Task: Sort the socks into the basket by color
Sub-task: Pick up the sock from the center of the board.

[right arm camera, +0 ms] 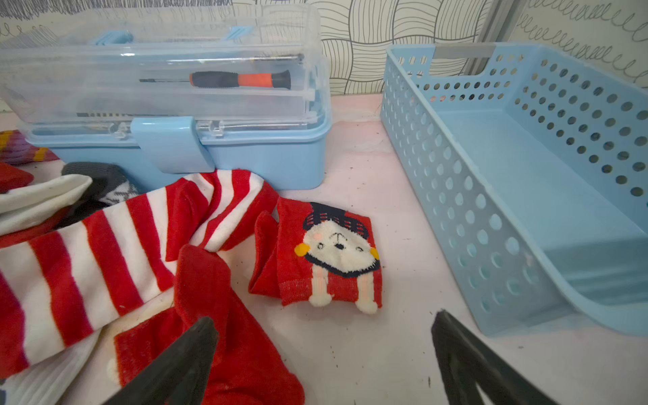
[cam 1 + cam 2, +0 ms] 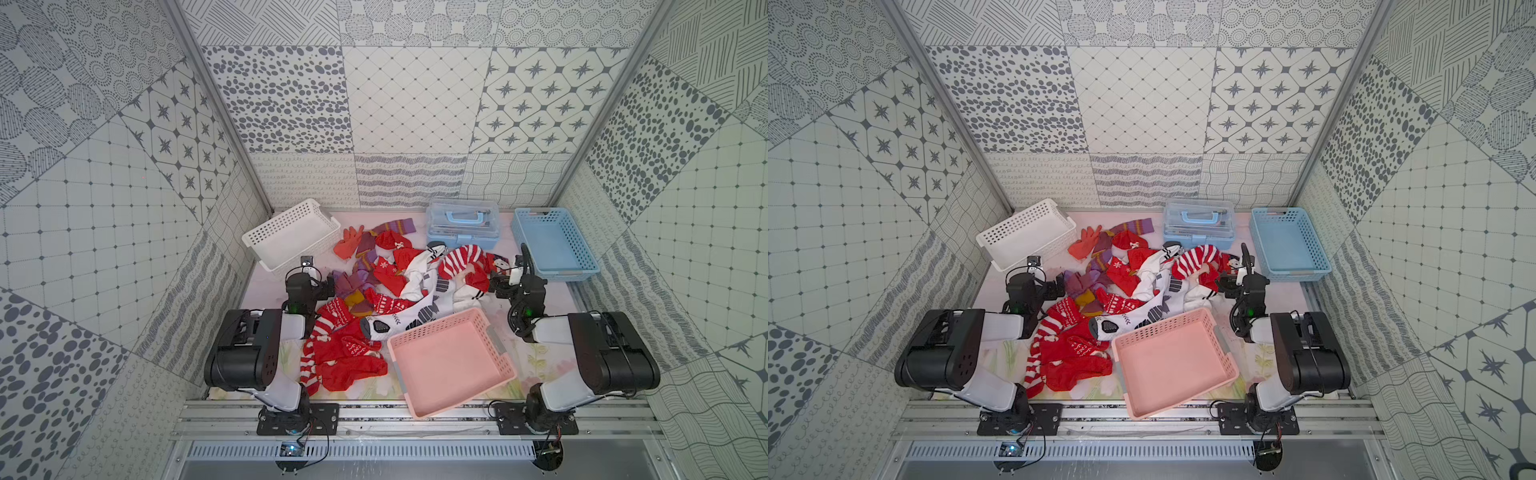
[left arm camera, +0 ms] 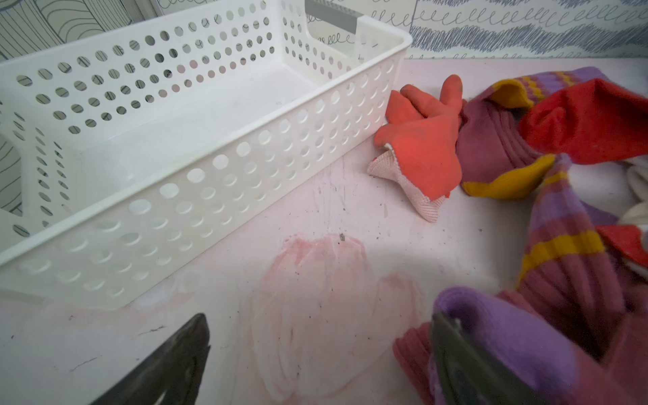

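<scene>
- The white basket (image 2: 291, 237) is seen at the far left of the table, with nothing in it; the orange-red glove (image 2: 348, 243) lies just beside its wall, and it could be taken for a red sock and sorted by mistake.
- The left gripper (image 3: 315, 357) is held low over bare tabletop with its jaws spread wide and nothing between them; one fingertip (image 3: 452, 336) is touching the purple sock (image 3: 519, 336). If the jaws were closed from here, only a fold might be pinched, and the tangled purple-and-yellow socks beside it could be dragged along.
- The socks (image 2: 399, 291) are heaped in the middle of the table, none yet in any basket; red, white and purple pieces overlap, so a lift of one could be expected to pull a neighbour of another colour with it.
- The pink basket (image 2: 451, 361) sits empty at the near edge, overhanging the table's front rail; a push from an arm or a dropped load on its near end might tip or slide it.
- The clear toolbox (image 1: 168, 105), holding a screwdriver, stands behind the pile and could be knocked during a reach.
- The right gripper (image 1: 322, 361) is also spread wide and empty, above the table near the red striped sock (image 1: 115, 252) and the red sock with a figure (image 1: 329, 256).
- The blue basket (image 2: 555, 245) stands empty at the far right, close to that gripper; its wall could be clipped on a swing.
</scene>
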Robot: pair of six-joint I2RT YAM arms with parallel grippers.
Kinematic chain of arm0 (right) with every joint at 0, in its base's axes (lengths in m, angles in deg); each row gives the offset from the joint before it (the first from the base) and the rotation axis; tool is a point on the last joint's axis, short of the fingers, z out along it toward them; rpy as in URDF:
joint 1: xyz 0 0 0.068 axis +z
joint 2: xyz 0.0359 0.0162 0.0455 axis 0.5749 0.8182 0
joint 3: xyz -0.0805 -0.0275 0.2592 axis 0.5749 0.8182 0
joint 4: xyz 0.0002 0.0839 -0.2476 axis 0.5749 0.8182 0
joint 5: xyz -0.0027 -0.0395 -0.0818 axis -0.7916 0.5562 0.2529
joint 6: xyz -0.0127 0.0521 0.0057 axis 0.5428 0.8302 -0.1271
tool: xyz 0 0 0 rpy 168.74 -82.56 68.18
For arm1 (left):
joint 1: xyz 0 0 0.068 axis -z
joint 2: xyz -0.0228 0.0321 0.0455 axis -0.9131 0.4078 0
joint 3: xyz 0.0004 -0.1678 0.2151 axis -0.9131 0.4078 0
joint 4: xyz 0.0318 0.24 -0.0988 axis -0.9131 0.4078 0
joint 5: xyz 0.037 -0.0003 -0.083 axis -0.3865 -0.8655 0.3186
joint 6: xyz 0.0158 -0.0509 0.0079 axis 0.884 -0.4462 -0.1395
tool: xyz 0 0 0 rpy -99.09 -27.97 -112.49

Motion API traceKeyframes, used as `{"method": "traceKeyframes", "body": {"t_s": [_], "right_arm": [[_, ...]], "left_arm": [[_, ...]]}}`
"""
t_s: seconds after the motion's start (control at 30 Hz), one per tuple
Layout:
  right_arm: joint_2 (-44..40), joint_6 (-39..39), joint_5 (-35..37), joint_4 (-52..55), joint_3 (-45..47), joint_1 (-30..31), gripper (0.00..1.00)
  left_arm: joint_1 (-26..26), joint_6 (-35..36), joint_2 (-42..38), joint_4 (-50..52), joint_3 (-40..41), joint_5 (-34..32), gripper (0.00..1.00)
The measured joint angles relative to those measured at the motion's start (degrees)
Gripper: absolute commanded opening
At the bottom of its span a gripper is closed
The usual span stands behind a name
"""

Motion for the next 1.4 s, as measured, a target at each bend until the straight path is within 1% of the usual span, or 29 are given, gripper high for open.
{"method": "traceKeyframes", "body": {"t_s": [1.27, 1.4], "right_arm": [[0.00, 0.00, -0.11, 0.09, 0.00, 0.00, 0.98], [-0.50, 0.24, 0.81, 3.82, -1.92, 0.00, 0.98]], "left_arm": [[-0.04, 0.00, 0.00, 0.00, 0.00, 0.20, 0.98], [-0.04, -0.20, -0.76, 1.66, -0.48, -0.04, 0.98]]}}
